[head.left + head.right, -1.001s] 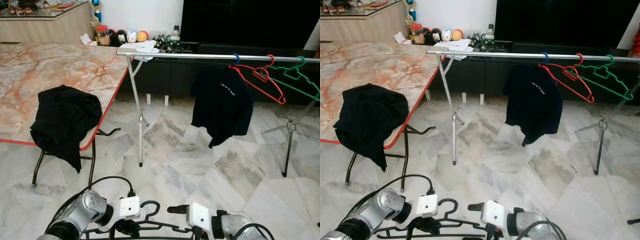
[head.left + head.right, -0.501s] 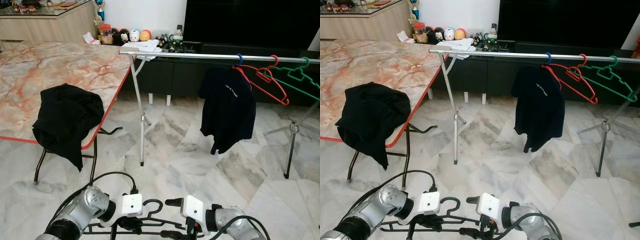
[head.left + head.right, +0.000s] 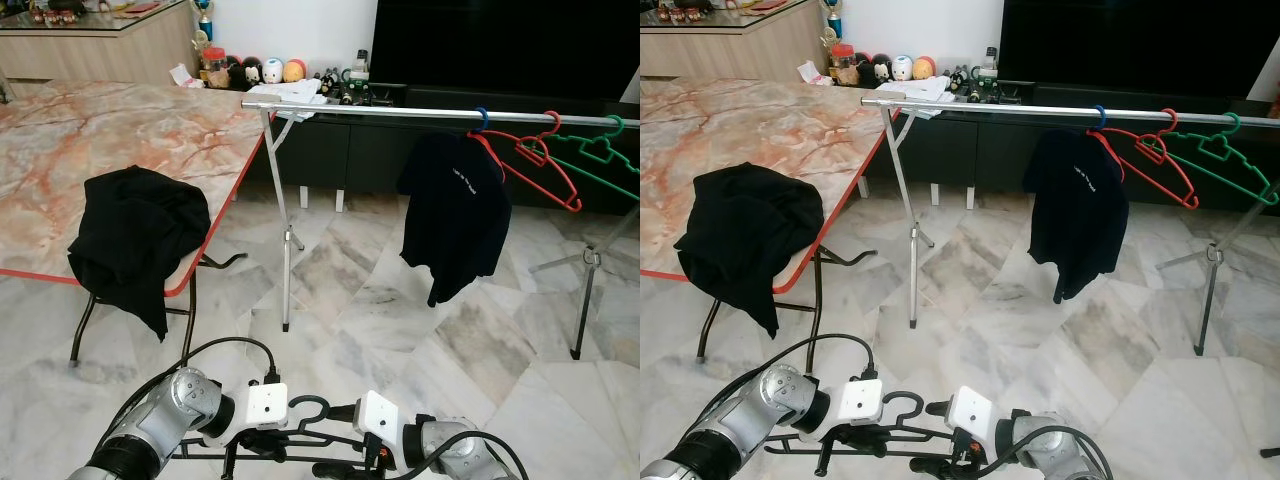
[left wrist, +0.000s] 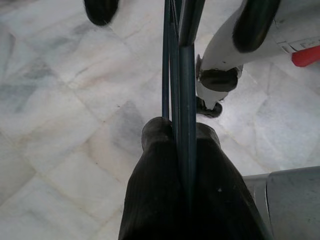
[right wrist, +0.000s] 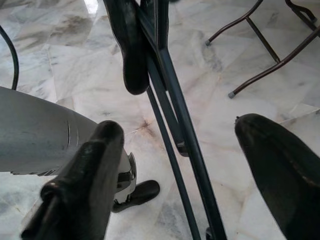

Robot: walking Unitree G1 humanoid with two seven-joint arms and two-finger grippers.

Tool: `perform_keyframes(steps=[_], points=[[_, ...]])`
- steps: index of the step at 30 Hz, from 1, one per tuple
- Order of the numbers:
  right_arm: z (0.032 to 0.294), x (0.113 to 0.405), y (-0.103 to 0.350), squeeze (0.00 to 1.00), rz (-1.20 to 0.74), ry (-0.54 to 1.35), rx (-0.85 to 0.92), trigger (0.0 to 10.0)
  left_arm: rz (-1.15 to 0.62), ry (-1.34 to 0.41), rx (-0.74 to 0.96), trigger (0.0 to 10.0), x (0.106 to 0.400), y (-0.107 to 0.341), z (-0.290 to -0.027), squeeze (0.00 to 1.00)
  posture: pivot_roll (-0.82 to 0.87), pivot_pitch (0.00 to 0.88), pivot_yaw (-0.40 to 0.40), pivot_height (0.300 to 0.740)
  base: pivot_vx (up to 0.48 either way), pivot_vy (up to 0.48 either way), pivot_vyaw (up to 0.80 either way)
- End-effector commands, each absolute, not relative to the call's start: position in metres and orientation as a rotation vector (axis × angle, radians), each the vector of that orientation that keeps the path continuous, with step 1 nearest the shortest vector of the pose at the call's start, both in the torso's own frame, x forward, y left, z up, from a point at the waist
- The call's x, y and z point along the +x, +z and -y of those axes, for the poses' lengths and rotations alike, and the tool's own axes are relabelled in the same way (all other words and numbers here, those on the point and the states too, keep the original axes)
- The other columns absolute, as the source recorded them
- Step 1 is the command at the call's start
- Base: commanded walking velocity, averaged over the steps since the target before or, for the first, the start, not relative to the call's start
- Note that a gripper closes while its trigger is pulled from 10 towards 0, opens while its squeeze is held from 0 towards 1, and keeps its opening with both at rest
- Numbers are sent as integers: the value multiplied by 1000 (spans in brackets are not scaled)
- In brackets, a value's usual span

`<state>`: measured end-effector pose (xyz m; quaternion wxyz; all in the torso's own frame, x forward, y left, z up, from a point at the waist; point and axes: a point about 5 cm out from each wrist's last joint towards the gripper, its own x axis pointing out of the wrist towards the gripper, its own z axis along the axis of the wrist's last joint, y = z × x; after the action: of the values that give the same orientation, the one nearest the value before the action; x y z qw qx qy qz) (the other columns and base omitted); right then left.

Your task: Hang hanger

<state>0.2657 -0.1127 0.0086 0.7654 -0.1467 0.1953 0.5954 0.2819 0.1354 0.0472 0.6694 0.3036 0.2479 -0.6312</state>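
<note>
At the bottom centre of your head view, your left gripper [image 4: 175, 150] is pinched on the dark hanger [image 3: 305, 410], held low over the marble floor [image 3: 400, 330]. Your right gripper [image 5: 180, 160] sits spread around its bars (not touching). The rail [image 3: 400, 112] crosses the upper right, well apart.

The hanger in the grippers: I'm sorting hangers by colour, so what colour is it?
Black, or very dark; the hanger shows best in the right eye view.
</note>
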Motion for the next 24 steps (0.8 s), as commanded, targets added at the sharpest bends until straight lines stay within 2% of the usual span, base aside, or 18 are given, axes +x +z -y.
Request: perform_keyframes(steps=[1, 4, 6, 7, 24], points=[[112, 266, 7, 0, -442, 1290, -329, 10000, -575, -1416, 696, 10000, 281, 47, -139, 0, 86, 64, -3, 740, 0, 0, 0], [112, 265, 6, 0, -452, 1286, -326, 10000, -573, -1414, 698, 10000, 282, 47, -139, 0, 92, 65, -3, 740, 0, 0, 0], [112, 265, 6, 0, -449, 1281, -312, 824, -570, -1411, 699, 10000, 282, 48, -139, 0, 91, 64, -3, 740, 0, 0, 0], [112, 266, 6, 0, -446, 1272, -293, 0, -570, -1410, 697, 10000, 283, 48, -139, 0, 89, 64, -2, 740, 0, 0, 0], [110, 266, 5, 0, -453, 1243, -269, 0, -562, -1411, 704, 10000, 283, 48, -137, 0, 90, 66, 0, 740, 0, 0, 0]])
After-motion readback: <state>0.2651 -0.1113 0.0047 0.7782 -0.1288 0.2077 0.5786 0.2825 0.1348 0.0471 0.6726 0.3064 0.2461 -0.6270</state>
